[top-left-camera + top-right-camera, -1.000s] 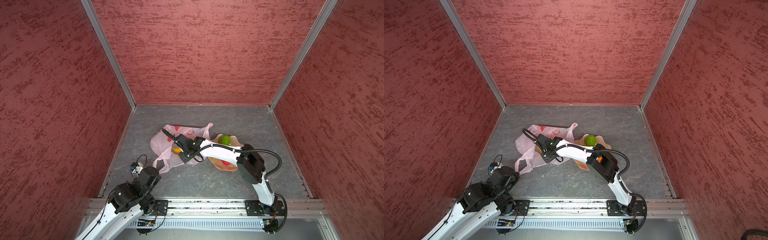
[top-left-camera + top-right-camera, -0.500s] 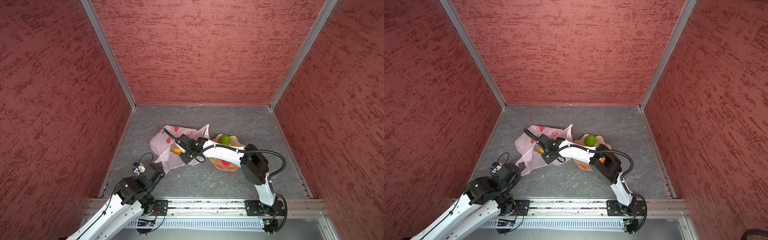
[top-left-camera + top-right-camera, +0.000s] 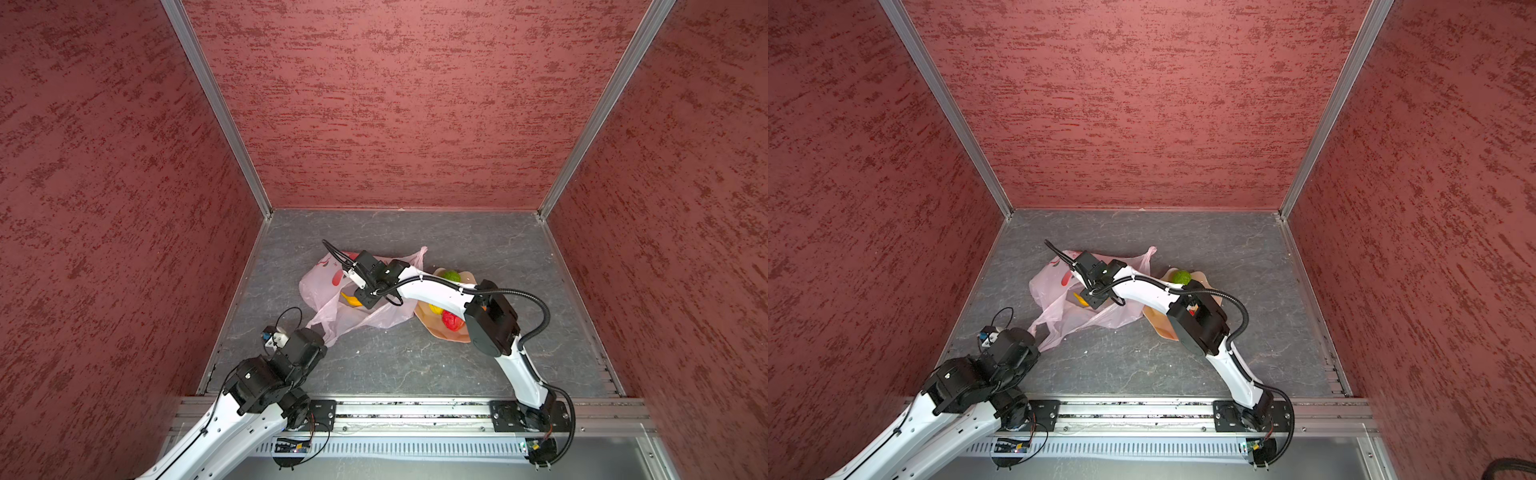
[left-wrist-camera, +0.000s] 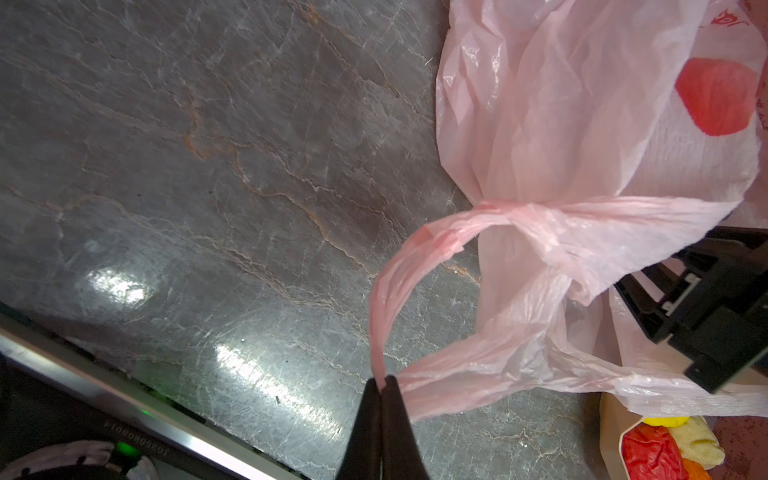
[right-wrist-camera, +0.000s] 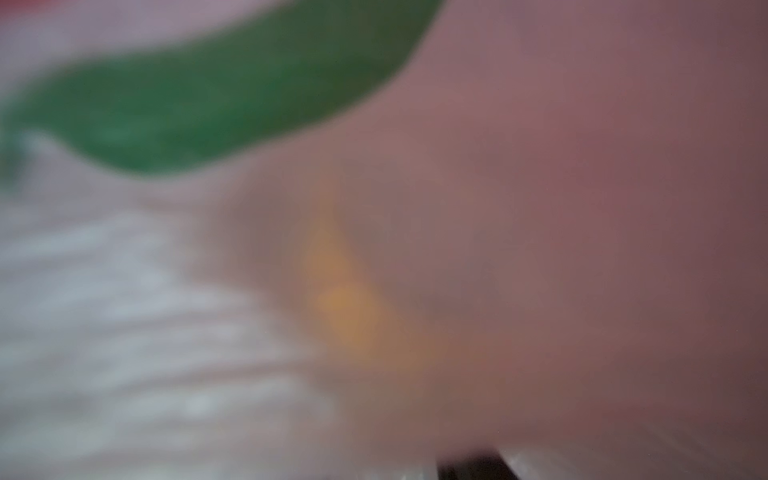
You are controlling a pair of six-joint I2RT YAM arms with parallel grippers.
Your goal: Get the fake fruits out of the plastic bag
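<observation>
The pale-pink plastic bag [image 3: 320,286] [image 3: 1050,286] [image 4: 561,124] lies crumpled on the grey floor. My left gripper [image 4: 382,380] [image 3: 326,337] is shut on one loop handle, drawn toward the front left. My right gripper [image 3: 363,301] [image 3: 1094,301] reaches into the bag's mouth beside the yellow banana [image 3: 350,299] [image 3: 1080,299]. The bag hides its fingers, and the right wrist view is a pink blur with an orange smear [image 5: 340,303]. Other fake fruits lie on the dish: a green ball [image 3: 451,275], a yellow one [image 3: 435,308], a red one [image 3: 452,321] and a beige lumpy piece [image 4: 694,440].
The peach wavy-edged dish [image 3: 440,332] [image 3: 1160,322] sits right of the bag, partly under my right arm. Red textured walls close in three sides. A metal rail [image 3: 415,409] runs along the front edge.
My left arm has shifted slightly while keeping its pinch, and the bag handle now stretches tauter toward it. The right gripper has stayed in the bag's mouth, edging a little further back.
</observation>
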